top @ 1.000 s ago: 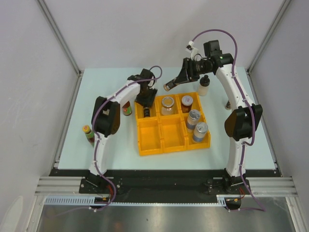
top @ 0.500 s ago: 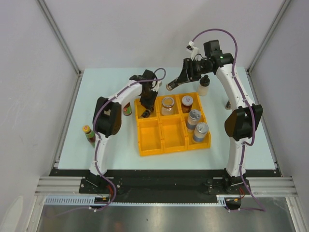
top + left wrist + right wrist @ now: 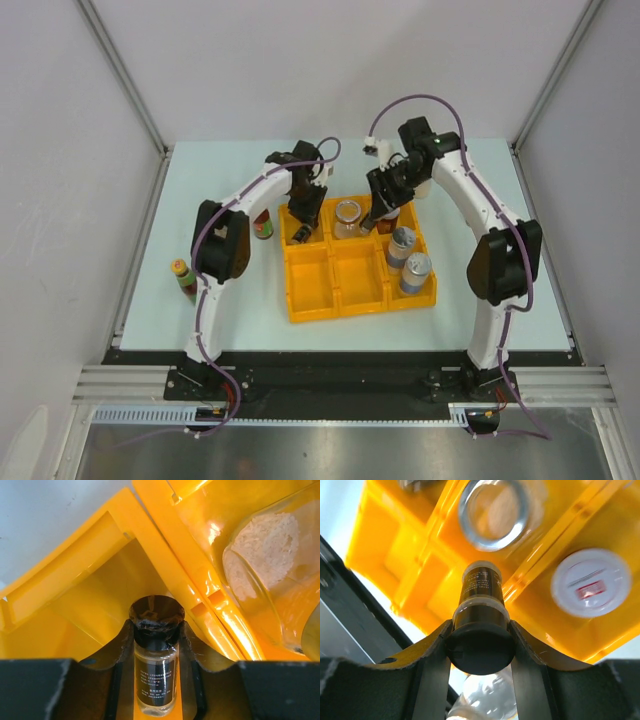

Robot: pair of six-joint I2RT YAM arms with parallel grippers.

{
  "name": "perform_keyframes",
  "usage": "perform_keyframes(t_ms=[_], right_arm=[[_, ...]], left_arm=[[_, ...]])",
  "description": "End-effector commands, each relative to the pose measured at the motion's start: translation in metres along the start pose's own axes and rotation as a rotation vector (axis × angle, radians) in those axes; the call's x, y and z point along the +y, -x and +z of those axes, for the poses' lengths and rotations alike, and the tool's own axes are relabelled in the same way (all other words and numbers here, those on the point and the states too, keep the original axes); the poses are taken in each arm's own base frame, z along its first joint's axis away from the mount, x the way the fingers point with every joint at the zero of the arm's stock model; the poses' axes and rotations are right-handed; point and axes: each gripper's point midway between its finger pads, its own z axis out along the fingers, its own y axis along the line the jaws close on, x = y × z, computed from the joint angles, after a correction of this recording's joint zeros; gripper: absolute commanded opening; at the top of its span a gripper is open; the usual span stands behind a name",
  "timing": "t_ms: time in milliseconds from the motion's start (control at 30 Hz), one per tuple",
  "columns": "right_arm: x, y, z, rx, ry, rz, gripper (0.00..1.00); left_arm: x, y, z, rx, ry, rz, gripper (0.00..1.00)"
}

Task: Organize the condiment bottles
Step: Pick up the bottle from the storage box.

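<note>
A yellow tray point(image 3: 362, 309) is set on the table point(image 3: 250, 322) under the left gripper point(image 3: 301, 228); a red-labelled bottle point(image 3: 263, 226) and an orange-capped bottle point(image 3: 183, 277) are stood leftward.

The left arm point(image 3: 248, 196) and right arm point(image 3: 472, 192) arched inward, the left pincer point(image 3: 156, 625) pointing down, clamped on a black-capped bottle point(image 3: 156, 680), the right pincer point(image 3: 480, 627) angled downward, gripping a dark jar point(image 3: 481, 587).

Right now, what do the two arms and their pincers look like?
White tubular left arm and right arm, bulky black joint housings, a purple cable looped along each. Black left pincer and right pincer, fingers curved inward.
</note>
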Motion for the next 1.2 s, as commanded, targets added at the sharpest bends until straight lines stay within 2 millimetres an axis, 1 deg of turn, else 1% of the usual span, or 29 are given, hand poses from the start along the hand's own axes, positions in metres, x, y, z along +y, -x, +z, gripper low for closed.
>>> perform_keyframes(t_ms=[0, 133, 167, 233, 267, 333, 367, 400, 467, 500, 567, 600, 633, 767, 833, 900, 933, 967, 1000, 1033, 1067, 1167], right_arm=[[0.032, -0.006, -0.030, -0.018, -0.065, -0.209, 0.18], [0.042, -0.009, -0.031, -0.014, -0.074, -0.241, 0.18], [0.043, -0.010, -0.031, -0.012, -0.075, -0.245, 0.18], [0.049, -0.011, -0.030, -0.012, -0.066, -0.256, 0.18], [0.051, -0.012, -0.030, -0.010, -0.062, -0.262, 0.18], [0.053, -0.016, -0.027, 0.009, -0.061, -0.271, 0.18], [0.053, -0.022, -0.024, 0.025, -0.061, -0.279, 0.18], [0.052, -0.025, -0.021, 0.041, -0.072, -0.287, 0.18], [0.051, -0.032, -0.017, 0.062, -0.088, -0.304, 0.18], [0.047, -0.040, -0.011, 0.092, -0.106, -0.302, 0.18], [0.051, -0.043, -0.006, 0.100, -0.120, -0.331, 0.18], [0.049, -0.051, -0.002, 0.121, -0.126, -0.330, 0.18], [0.050, -0.052, 0.002, 0.124, -0.125, -0.338, 0.18], [0.047, -0.059, 0.015, 0.147, -0.127, -0.335, 0.18], [0.042, -0.061, 0.023, 0.153, -0.138, -0.328, 0.17], [0.036, -0.064, 0.029, 0.170, -0.163, -0.328, 0.16], [0.032, -0.065, 0.034, 0.176, -0.179, -0.328, 0.16], [0.031, -0.067, 0.038, 0.182, -0.193, -0.336, 0.16], [0.026, -0.068, 0.040, 0.190, -0.217, -0.341, 0.16], [0.023, -0.069, 0.045, 0.194, -0.223, -0.340, 0.16], [0.022, -0.070, 0.047, 0.199, -0.225, -0.339, 0.16], [0.017, -0.073, 0.057, 0.216, -0.228, -0.327, 0.16]], left_arm=[[0.001, 0.028, -0.028, -0.106, 0.009, 0.001, 0.00], [0.007, 0.043, -0.041, -0.165, 0.043, 0.002, 0.00], [0.008, 0.048, -0.049, -0.188, 0.050, 0.002, 0.00], [0.009, 0.055, -0.057, -0.222, 0.056, 0.000, 0.00], [0.009, 0.058, -0.065, -0.244, 0.059, 0.003, 0.00], [0.010, 0.066, -0.076, -0.287, 0.071, 0.007, 0.00], [0.011, 0.067, -0.079, -0.298, 0.079, 0.006, 0.00], [0.009, 0.071, -0.089, -0.328, 0.077, 0.010, 0.00], [0.009, 0.078, -0.099, -0.369, 0.084, 0.009, 0.00], [0.008, 0.082, -0.109, -0.395, 0.084, 0.010, 0.00], [0.006, 0.089, -0.120, -0.434, 0.083, 0.014, 0.00], [0.005, 0.092, -0.124, -0.447, 0.082, 0.014, 0.00], [0.003, 0.095, -0.134, -0.473, 0.081, 0.017, 0.00], [-0.002, 0.107, -0.158, -0.541, 0.073, 0.027, 0.00], [-0.004, 0.110, -0.165, -0.565, 0.065, 0.032, 0.00], [-0.006, 0.107, -0.172, -0.590, 0.060, 0.039, 0.00], [-0.005, 0.105, -0.167, -0.601, 0.061, 0.040, 0.00], [-0.007, 0.106, -0.178, -0.637, 0.062, 0.047, 0.00], [-0.009, 0.111, -0.184, -0.679, 0.059, 0.056, 0.00], [-0.007, 0.105, -0.179, -0.671, 0.066, 0.054, 0.01], [-0.008, 0.106, -0.187, -0.692, 0.068, 0.059, 0.00], [-0.008, 0.102, -0.191, -0.689, 0.072, 0.062, 0.00]])
